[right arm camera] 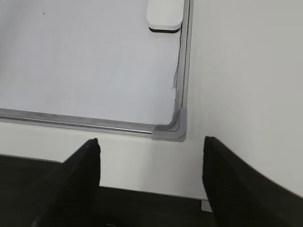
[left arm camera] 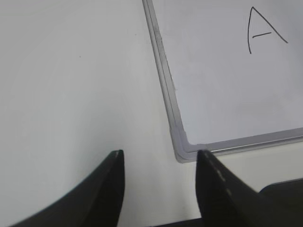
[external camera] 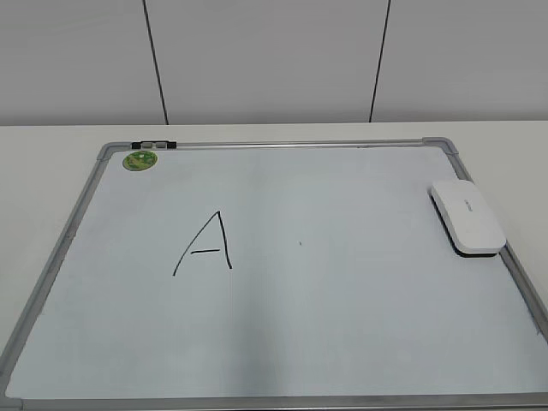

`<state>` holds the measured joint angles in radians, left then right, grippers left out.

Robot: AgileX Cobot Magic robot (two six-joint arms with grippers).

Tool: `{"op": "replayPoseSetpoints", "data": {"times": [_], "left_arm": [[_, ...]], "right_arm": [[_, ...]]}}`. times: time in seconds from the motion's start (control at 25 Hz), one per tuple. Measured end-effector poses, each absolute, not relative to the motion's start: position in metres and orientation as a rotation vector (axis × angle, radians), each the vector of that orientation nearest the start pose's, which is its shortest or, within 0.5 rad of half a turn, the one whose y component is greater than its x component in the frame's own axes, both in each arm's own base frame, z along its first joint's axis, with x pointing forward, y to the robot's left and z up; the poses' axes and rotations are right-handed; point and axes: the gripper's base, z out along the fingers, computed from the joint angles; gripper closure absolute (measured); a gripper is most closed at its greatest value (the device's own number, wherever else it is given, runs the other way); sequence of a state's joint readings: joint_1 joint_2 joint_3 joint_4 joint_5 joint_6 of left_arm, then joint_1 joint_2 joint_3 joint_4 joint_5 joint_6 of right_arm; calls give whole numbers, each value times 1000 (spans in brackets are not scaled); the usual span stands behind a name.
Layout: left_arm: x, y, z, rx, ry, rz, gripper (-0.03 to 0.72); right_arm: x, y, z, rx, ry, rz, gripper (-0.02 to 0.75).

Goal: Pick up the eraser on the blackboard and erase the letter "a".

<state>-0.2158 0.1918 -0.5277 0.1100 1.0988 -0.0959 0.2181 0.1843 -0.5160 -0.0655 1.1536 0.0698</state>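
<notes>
The whiteboard (external camera: 342, 308) is a white dry-erase board in a grey frame, lying flat on the white table. The white eraser (external camera: 467, 216) lies on the board at its right edge; its near end shows at the top of the right wrist view (right arm camera: 164, 14). No lowercase "a" shows; only a tiny dark speck (external camera: 300, 243) marks the middle of the board. My left gripper (left arm camera: 160, 153) is open and empty over the table by the board's near left corner (left arm camera: 182, 151). My right gripper (right arm camera: 151, 142) is open and empty near the board's near right corner (right arm camera: 173, 127). Neither gripper shows in the exterior view.
A large capital "A" (external camera: 205, 246) is drawn left of centre; it also shows in the left wrist view (left arm camera: 265, 30). A green round magnet (external camera: 139, 159) sits at the far left corner, with a small dark clip (external camera: 154, 145) on the top frame. A pale wall stands behind the table.
</notes>
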Motion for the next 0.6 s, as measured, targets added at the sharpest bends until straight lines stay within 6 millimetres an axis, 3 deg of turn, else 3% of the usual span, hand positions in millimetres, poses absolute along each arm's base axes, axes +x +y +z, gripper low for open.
{"op": "replayPoseSetpoints", "data": {"times": [0.6], "left_arm": [[23, 4, 277, 167, 2245, -41, 341]], "right_arm": [[20, -1, 267, -173, 2309, 61, 236]]}}
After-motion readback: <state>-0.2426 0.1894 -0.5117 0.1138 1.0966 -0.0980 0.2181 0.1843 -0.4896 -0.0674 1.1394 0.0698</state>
